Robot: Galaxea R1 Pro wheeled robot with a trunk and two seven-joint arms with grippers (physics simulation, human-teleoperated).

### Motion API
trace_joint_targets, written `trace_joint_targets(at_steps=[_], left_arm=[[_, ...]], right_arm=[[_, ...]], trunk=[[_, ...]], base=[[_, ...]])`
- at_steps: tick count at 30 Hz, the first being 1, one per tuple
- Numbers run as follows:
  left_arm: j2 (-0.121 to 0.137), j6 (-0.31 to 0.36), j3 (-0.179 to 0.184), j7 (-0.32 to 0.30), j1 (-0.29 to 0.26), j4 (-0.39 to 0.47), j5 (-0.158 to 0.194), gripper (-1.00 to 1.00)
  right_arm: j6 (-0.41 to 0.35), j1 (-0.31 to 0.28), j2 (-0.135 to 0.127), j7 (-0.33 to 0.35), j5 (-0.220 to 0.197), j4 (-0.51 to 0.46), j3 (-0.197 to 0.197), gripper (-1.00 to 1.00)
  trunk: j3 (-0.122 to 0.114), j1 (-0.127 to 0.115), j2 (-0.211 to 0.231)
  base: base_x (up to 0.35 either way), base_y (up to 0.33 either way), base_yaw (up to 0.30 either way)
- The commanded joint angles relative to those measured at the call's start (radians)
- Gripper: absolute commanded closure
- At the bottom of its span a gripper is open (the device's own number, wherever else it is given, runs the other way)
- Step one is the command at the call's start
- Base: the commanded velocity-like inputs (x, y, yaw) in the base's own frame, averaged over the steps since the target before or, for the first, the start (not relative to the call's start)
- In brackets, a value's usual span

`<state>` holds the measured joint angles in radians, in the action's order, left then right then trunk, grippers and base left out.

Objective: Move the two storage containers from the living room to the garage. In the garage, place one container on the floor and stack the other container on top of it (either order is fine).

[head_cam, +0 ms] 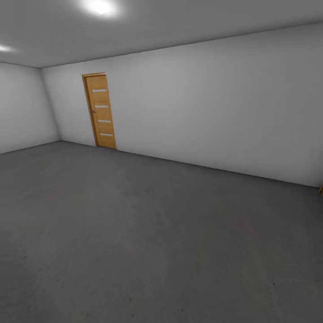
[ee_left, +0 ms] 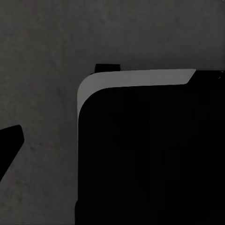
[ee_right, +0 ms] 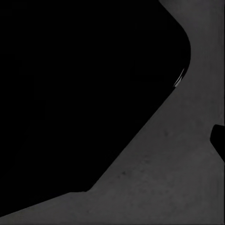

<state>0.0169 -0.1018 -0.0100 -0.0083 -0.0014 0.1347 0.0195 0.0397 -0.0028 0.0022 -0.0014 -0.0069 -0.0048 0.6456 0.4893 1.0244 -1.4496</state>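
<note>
The head view looks across a bare room with pale grey walls and a dark grey, rough floor, which reads as the garage. A wood door with four small light slots stands in the far wall toward the left corner, and a sliver of wood shows at the right edge. No orange-red storage container lies on the stretch of floor the head camera covers, so where they are cannot be told from here.

Each wrist view looks down at the same grey floor past a large black part of the robot's own body; a small dark tip at the edge of each may be a finger, but whether either claw is released or clenched cannot be told, and nothing orange shows near them.

The step in hand seems to be travel. To do it well, the robot would best keep its arms tucked, turn its base and head slowly to find the exit, and leave a clear patch of floor away from the walls as the stacking spot.
</note>
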Motion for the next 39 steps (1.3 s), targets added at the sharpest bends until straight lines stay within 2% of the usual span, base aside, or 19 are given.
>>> trace_joint_targets(at_steps=[1, 39], left_arm=[[0.0, -0.002, -0.001, -0.001, 0.0, 0.0, 0.002, -1.0], [0.0, -0.002, -0.001, -0.001, 0.0, 0.0, 0.002, -1.0]], right_arm=[[0.003, 0.0, 0.0, 0.0, -0.001, 0.001, 0.002, -1.0], [0.003, 0.0, 0.0, 0.0, -0.001, 0.001, 0.003, -1.0]], trunk=[[0.001, 0.001, 0.0], [0.001, 0.001, 0.0]], base=[[0.322, 0.0, 0.268], [0.322, 0.0, 0.269]])
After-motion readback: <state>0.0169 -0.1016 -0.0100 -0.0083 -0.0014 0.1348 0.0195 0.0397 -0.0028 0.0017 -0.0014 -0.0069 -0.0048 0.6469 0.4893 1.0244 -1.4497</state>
